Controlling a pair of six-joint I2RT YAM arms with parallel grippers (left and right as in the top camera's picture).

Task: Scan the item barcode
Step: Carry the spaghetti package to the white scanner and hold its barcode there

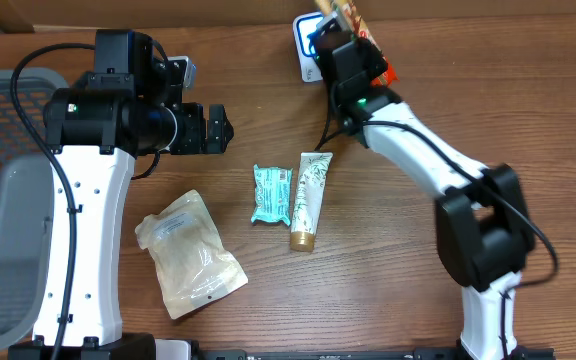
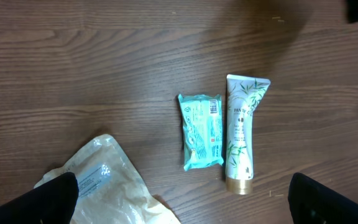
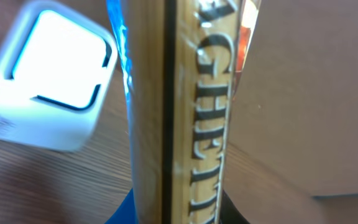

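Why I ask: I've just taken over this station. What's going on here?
The right gripper is shut on a spaghetti packet and holds it right next to the white barcode scanner at the far side of the table. The left gripper is open and holds nothing. A teal packet, a bamboo-print tube and a clear pouch lie on the wood, untouched. Whether the scan has registered can't be told.

The left arm (image 1: 78, 220) rises from the table's 7 o'clock edge, and its bent wrist points the left gripper (image 1: 226, 127) toward 3 o'clock, jaws spread wide. The right arm (image 1: 418, 150) reaches from 5 o'clock toward 12, with the right gripper (image 1: 338, 38) clamped on a spaghetti pack (image 3: 179, 124).
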